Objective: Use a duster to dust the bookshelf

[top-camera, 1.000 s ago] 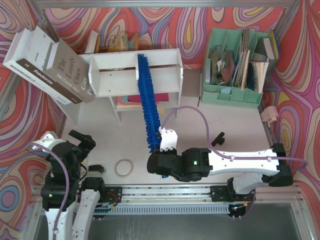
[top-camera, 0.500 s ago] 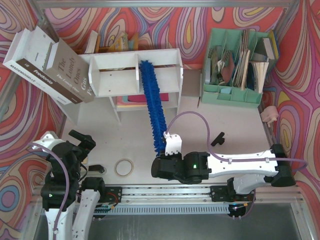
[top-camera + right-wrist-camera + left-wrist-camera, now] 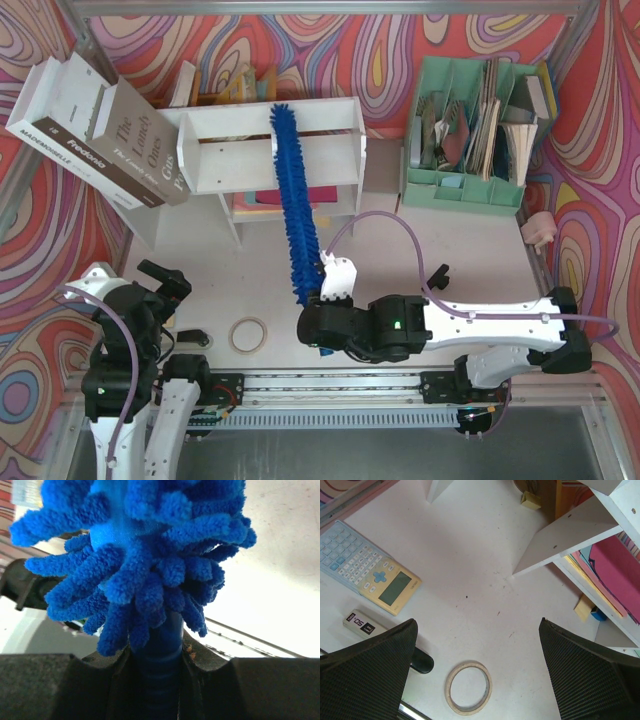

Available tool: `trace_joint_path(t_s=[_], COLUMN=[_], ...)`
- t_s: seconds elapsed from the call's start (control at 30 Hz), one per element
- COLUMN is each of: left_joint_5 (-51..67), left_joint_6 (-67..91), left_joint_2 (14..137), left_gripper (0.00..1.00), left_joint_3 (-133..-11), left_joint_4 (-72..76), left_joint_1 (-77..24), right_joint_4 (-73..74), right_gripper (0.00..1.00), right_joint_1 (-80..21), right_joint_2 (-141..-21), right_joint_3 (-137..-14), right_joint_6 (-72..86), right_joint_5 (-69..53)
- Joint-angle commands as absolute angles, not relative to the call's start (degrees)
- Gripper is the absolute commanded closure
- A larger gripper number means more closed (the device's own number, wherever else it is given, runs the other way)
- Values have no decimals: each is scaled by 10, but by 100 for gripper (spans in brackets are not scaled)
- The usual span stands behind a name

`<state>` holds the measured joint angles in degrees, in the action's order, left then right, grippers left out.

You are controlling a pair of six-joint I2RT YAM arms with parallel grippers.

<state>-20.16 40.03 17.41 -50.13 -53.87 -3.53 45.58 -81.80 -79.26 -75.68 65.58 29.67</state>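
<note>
— Well, right hand [image 3: 322, 298]?
— Clenched on the thin handle of the duster [image 3: 293, 200], at its near end; from the wrist, shaggy blue bristles just past the fingers [image 3: 55, 685].
— And the brush itself?
— Stretching away from that hand over the worktop [image 3: 430, 250], with the tip over the central divider of the bookshelf [image 3: 240, 125], up at its top edge.
— Left hand [image 3: 168, 282]?
— Spread wide, grasping nothing, near the tape roll [image 3: 249, 334], well apart from the duster.
</note>
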Motion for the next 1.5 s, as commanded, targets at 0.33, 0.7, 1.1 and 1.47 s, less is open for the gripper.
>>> trace_joint_path(t_s=[0.33, 0.7, 1.1, 1.47], left_joint_5=[-204, -203, -204, -203], left_joint_6=[393, 393, 393, 392], left_joint_2=[168, 169, 170, 168], left_gripper=[2, 2, 2, 2], left_joint_3=[-492, -492, -492, -492], left_joint_4=[-532, -532, -533, -532], left_joint_1=[-33, -33, -33, -33], right_joint_4=[479, 642, 461, 495], right_gripper=[100, 100, 100, 100], right_joint_1=[-819, -818, -819, -818], right_joint_2=[-747, -748, -813, -797], right_joint_3=[-717, -742, -776, -784], right_joint_6=[724, 867, 687, 703], right_joint_5=[334, 394, 340, 376])
